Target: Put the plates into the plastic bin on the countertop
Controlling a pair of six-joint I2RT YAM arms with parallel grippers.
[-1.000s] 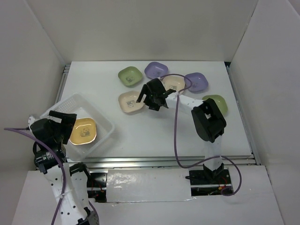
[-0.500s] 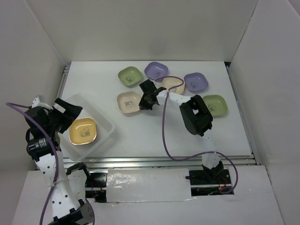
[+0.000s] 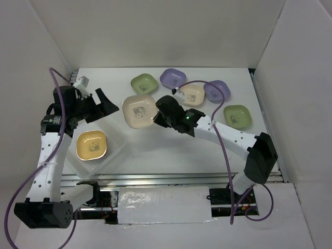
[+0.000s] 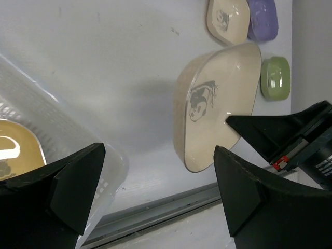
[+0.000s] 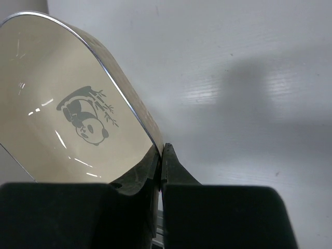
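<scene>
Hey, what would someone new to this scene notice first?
The right claw is shut on a cream panda-print plate, held tilted above the countertop beside the plastic bin. A yellow plate lies in that bin at the left, and the open left claw hovers near its far edge.

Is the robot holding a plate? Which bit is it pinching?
Yes. The right gripper pinches the cream plate by its rim, at one edge. The left gripper is open and holds nothing.
</scene>
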